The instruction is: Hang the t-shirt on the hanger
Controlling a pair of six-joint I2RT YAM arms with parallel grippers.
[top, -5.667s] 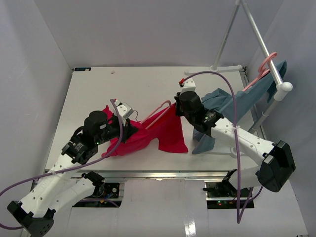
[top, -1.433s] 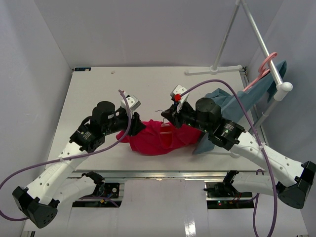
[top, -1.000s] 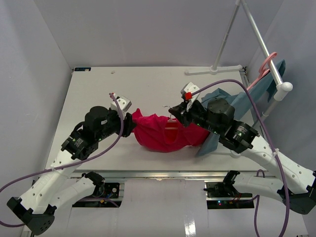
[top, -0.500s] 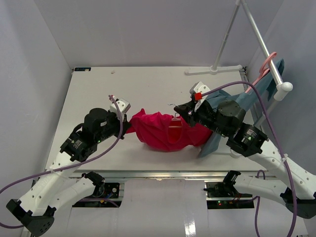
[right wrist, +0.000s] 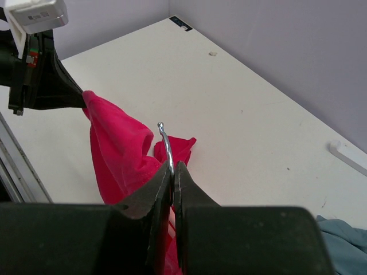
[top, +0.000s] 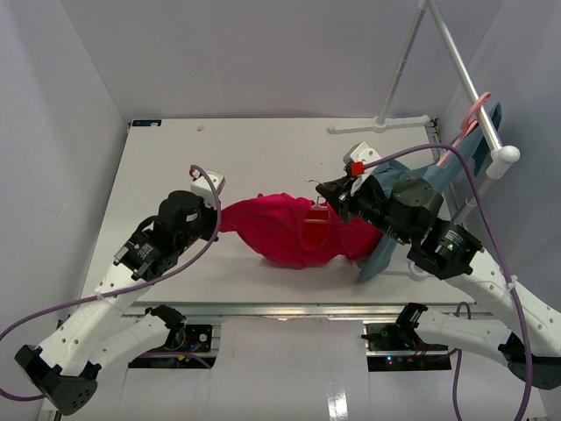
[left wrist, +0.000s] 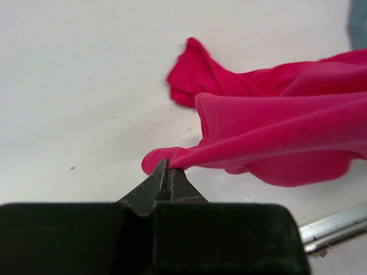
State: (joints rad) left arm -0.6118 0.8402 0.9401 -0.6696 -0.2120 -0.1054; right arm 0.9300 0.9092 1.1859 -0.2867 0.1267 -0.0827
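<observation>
The crimson t-shirt [top: 285, 230] hangs bunched over the table's middle, stretched between both grippers. My left gripper [top: 221, 216] is shut on the t-shirt's left edge. In the left wrist view the gripper [left wrist: 167, 167] pinches a fold of the t-shirt [left wrist: 275, 143] well above the table. My right gripper [top: 322, 196] is shut on the hanger's thin metal hook [right wrist: 165, 143], which rises out of the gripper [right wrist: 173, 169]. A pale-pink piece of the hanger [top: 314, 237] shows in the neck opening. The rest of it is hidden inside the t-shirt [right wrist: 117, 150].
A blue-grey garment [top: 421, 180] hangs on another pink hanger [top: 471, 118] from the slanted rack pole [top: 463, 72] at the right, its hem under my right arm. The rack's white foot [top: 377, 124] lies at the back. A metal rail [top: 263, 307] marks the front edge.
My left gripper has shut on the t-shirt's left edge and drawn it leftward. The right arm carried the hanger's hook slightly right, so the t-shirt now spreads wider.
</observation>
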